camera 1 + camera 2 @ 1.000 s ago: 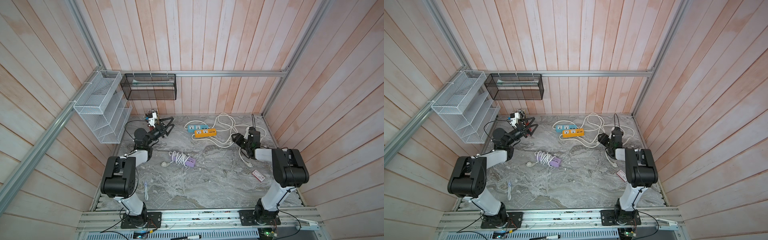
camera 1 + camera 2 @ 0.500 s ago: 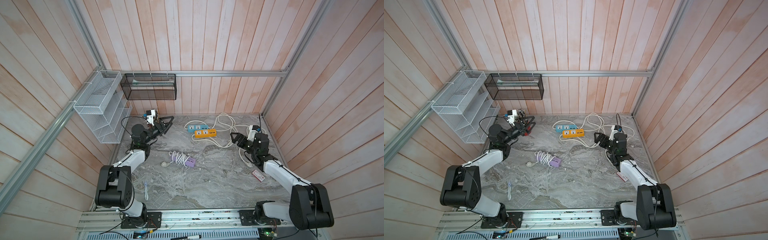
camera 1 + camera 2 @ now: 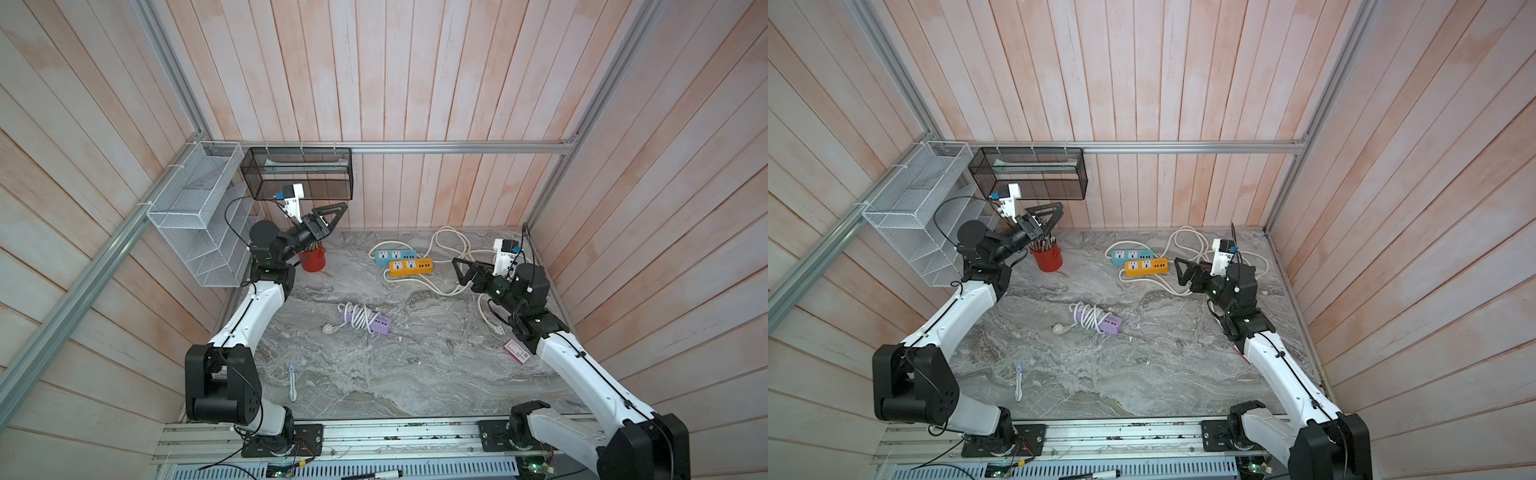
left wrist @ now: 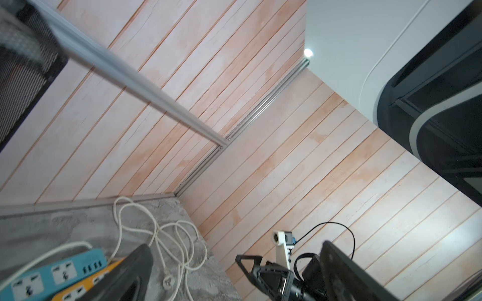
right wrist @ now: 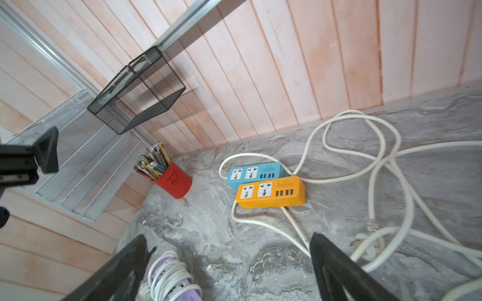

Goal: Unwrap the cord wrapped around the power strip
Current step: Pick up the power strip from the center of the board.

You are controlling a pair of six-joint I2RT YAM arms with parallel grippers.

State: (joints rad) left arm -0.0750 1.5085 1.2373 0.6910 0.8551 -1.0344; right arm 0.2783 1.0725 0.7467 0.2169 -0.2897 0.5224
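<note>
A purple power strip (image 3: 365, 322) (image 3: 1098, 322) lies mid-table with a white cord (image 3: 356, 314) coiled round it and the plug (image 3: 330, 329) beside it. In the right wrist view the strip (image 5: 169, 281) shows just beyond one finger. My right gripper (image 3: 457, 272) (image 3: 1177, 272) (image 5: 228, 235) hangs open and empty above the table, right of the strip and well apart from it. My left gripper (image 3: 338, 216) (image 3: 1057, 216) (image 4: 234, 245) is open and empty, raised high at the back left above a red pencil cup (image 3: 312, 259).
Blue (image 3: 395, 255) and orange (image 3: 410, 267) power strips lie at the back with loose white cords (image 3: 449, 249) trailing right. A black mesh basket (image 3: 297, 174) and a white wire rack (image 3: 195, 224) hang at the back left. A red-and-white card (image 3: 517, 351) and a small tool (image 3: 292, 382) lie nearer the front.
Both arms have unfolded and lifted. The left gripper rose toward the mesh basket; the right gripper rose off the table and its jaws spread wider.
</note>
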